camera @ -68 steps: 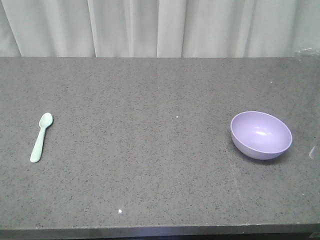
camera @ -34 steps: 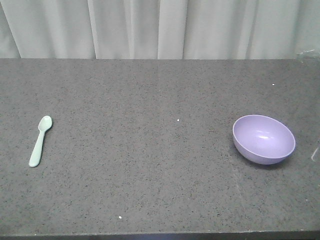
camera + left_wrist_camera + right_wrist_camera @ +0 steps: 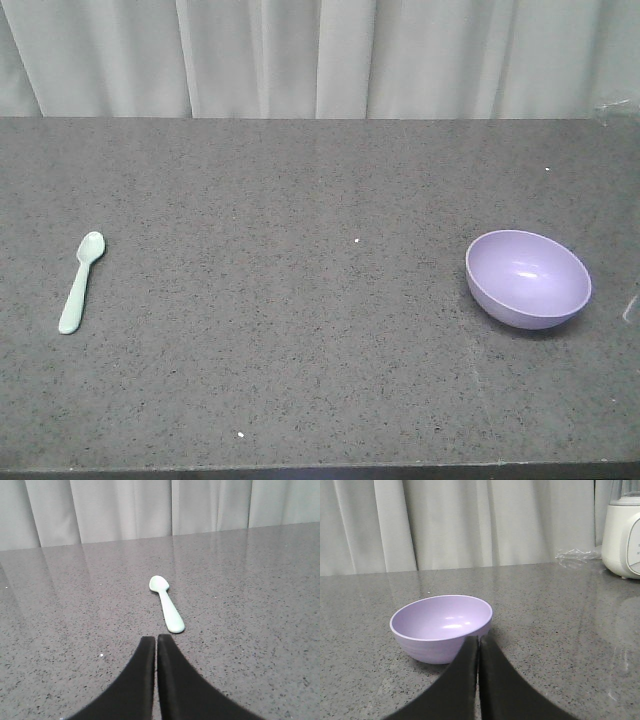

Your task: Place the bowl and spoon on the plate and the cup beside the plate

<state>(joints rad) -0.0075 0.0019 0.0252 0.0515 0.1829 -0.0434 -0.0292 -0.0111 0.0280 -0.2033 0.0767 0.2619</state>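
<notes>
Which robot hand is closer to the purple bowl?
The right. The right gripper, shut, sits just in front of the bowl. The left gripper, also shut, points at the spoon, which lies far across the table from the bowl.

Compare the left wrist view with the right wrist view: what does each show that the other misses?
Only the left wrist view shows the spoon, lying ahead of the shut left tool. Only the right wrist view shows the bowl just beyond the shut right tool, plus a white appliance and crumpled clear plastic near the frame's right edge. Both share the grey speckled countertop and the pale curtain.
</notes>
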